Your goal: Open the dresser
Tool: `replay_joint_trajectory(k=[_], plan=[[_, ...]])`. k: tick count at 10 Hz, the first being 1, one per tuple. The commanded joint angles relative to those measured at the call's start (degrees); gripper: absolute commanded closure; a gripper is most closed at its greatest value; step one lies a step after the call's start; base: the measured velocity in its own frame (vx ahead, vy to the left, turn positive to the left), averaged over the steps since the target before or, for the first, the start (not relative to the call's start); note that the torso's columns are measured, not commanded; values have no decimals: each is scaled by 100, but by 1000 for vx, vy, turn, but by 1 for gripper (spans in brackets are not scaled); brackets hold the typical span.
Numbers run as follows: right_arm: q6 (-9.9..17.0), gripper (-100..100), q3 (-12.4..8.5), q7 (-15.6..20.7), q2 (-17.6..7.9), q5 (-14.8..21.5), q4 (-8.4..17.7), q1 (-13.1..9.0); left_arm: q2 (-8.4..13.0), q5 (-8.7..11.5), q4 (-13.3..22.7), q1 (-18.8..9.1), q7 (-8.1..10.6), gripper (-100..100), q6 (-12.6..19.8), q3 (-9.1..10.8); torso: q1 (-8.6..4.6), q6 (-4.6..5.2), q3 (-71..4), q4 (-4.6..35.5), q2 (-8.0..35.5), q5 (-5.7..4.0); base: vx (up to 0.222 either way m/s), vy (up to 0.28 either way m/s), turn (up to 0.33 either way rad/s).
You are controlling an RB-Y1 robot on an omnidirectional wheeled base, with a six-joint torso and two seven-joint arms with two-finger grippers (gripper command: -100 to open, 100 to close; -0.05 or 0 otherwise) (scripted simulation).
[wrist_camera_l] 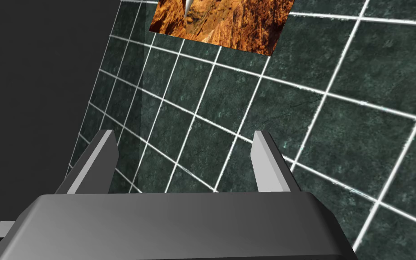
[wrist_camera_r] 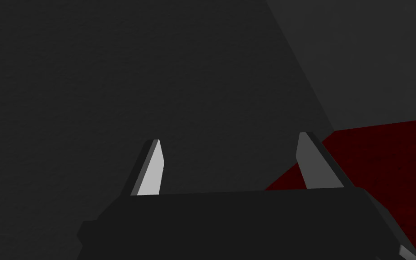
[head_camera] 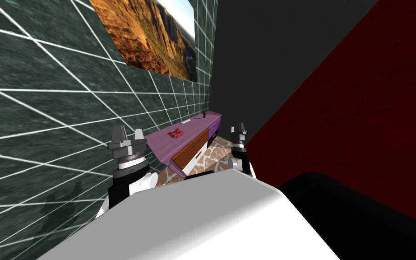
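Dresser (head_camera: 196, 126): purple top, set along the green tiled wall (head_camera: 44, 90), well ahead of both grippers, with its near end in view. Left gripper (head_camera: 127, 133), close to that wall, has its fingers spread wide and holds nothing. A small red object (head_camera: 175, 133) at mid-top is too small to identify. Whether the orange drawer front (head_camera: 190, 151) sits flush is unclear. Right gripper (head_camera: 238, 128) is likewise wide and empty.

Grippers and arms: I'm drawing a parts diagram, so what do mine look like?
The left gripper has two thin, light grey, tapering blade fingers on a dark grey box; behind it come a grey collar, a white ring, a black wrist and a white forearm. The right gripper matches: grey blades, dark box, white band, black wrist. No cables or markings show.
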Motion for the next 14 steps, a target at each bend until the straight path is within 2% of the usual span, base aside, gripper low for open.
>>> replay_joint_trajectory(k=[1,9,10,11,14], plan=[[0,0,0,0,0,0,0,0,0,0,0,0,0,0,0,0,0,0,-467,235,232,0,0,0,0],[-1,0,0,0,0,0,-2,0,0,0,-2,0,0,0,-1,0,0,0,-7073,3537,3539,0,0,0,0],[29,-100,-17,-41,-271,-94,24,19,0,0,-2,0,0,0,-1,0,0,0,-7919,3960,3962,0,6,5,39],[61,-100,-33,-84,-436,-191,51,37,0,0,0,0,0,0,0,0,0,-1,-8314,4149,4155,0,3,10,77],[219,-100,-113,-288,-936,-671,183,118,0,0,1,0,0,0,0,0,1,0,-8456,4226,4226,0,4,14,96]])
